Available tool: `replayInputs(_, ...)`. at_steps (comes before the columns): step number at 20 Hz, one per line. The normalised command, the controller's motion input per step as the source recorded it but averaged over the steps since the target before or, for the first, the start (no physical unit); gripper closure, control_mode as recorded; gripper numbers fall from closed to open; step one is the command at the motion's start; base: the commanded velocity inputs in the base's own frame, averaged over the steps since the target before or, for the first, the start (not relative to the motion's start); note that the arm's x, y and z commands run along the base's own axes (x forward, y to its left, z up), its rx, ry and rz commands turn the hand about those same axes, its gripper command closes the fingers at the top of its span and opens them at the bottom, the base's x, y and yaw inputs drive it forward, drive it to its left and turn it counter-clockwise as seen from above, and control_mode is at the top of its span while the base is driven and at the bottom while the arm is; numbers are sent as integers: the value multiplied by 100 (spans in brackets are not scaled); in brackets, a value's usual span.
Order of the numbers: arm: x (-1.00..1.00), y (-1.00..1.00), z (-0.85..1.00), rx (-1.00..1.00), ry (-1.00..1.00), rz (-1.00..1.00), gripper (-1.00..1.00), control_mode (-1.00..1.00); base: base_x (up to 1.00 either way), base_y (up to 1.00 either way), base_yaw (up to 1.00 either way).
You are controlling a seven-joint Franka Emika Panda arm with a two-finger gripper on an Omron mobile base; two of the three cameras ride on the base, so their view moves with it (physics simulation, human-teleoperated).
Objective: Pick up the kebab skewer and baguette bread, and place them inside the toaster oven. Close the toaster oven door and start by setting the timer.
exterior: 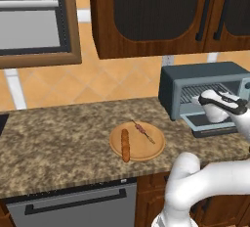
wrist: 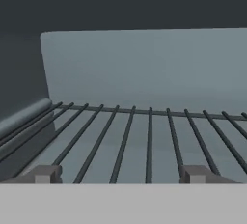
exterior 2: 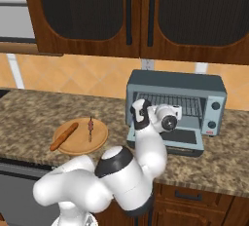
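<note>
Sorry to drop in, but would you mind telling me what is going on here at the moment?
The robot arm has its gripper at the mouth of the toaster oven, jaws open and empty, looking over the wire rack. The toaster oven door is folded down. The kebab skewer and the baguette bread lie apart on the round wooden board on the counter, so neither is in the oven yet.

matt metal toaster oven [exterior 2: 175, 84], wooden board [exterior: 146, 150]

No words, numbers or signs can be read anywhere, not even on the boxy grey-blue metal toaster oven [exterior 2: 176, 89].
</note>
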Motion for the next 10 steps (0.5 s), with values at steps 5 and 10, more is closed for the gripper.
replayInputs(5,-60,-7,-63,0,5,0,-100,-100,0,0,0)
replayInputs(10,-97,-2,-47,-9,6,0,-100,-100,0,0,0)
